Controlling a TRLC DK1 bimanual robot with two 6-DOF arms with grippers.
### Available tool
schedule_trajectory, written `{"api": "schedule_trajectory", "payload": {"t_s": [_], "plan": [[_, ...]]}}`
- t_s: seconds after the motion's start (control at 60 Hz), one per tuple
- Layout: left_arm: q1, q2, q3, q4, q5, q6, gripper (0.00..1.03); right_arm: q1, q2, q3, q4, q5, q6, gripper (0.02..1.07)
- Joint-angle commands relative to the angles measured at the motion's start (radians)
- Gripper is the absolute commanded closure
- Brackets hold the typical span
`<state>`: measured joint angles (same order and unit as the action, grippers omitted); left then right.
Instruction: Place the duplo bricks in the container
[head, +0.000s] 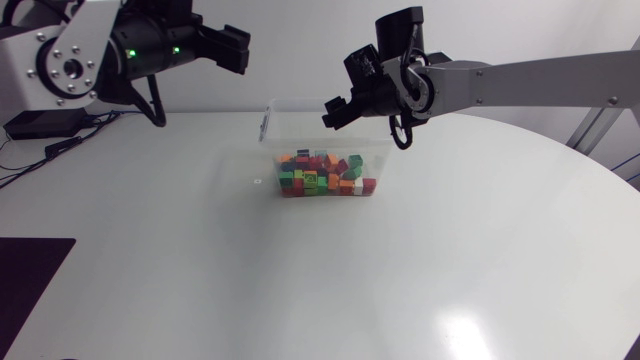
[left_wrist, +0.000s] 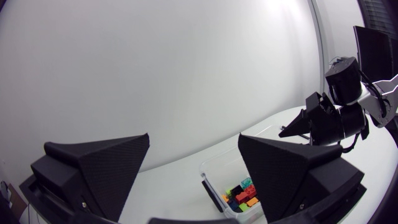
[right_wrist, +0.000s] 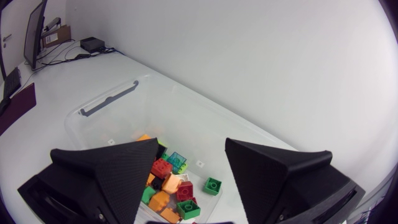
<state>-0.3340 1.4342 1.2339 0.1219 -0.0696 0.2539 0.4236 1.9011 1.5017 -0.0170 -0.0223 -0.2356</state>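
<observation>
Bricks (head: 322, 178) lay heaped inside the container (head: 300, 125).
Right end effector (head: 336, 108) hung released above it; left end effector (head: 238, 48) released, apart.

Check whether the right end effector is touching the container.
Cannot tell. In the head view the right end effector overlaps the far rim of the container; its wrist view looks down into it between open fingers, showing neither contact nor gap.

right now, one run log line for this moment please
left hand: open, empty, raised apart from clear container | right hand: open, empty, above container | duplo bricks: all seen lie inside container
</observation>
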Motion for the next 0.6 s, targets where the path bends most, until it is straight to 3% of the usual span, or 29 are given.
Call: {"api": "schedule_trajectory", "payload": {"t_s": [0.0,0.35,0.583], "plan": [[0.02,-0.069,-0.057,0.004,-0.009,-0.024,0.04,-0.002,-0.073,-0.038,0.022,0.021,-0.014,0.09],[0.098,-0.311,-0.283,0.042,-0.01,-0.025,0.04,-0.057,-0.439,-0.33,0.092,0.13,-0.068,0.07],[0.133,-0.462,-0.409,0.051,-0.01,-0.012,0.04,-0.137,-0.695,-0.511,0.091,0.148,-0.079,0.07]]}}
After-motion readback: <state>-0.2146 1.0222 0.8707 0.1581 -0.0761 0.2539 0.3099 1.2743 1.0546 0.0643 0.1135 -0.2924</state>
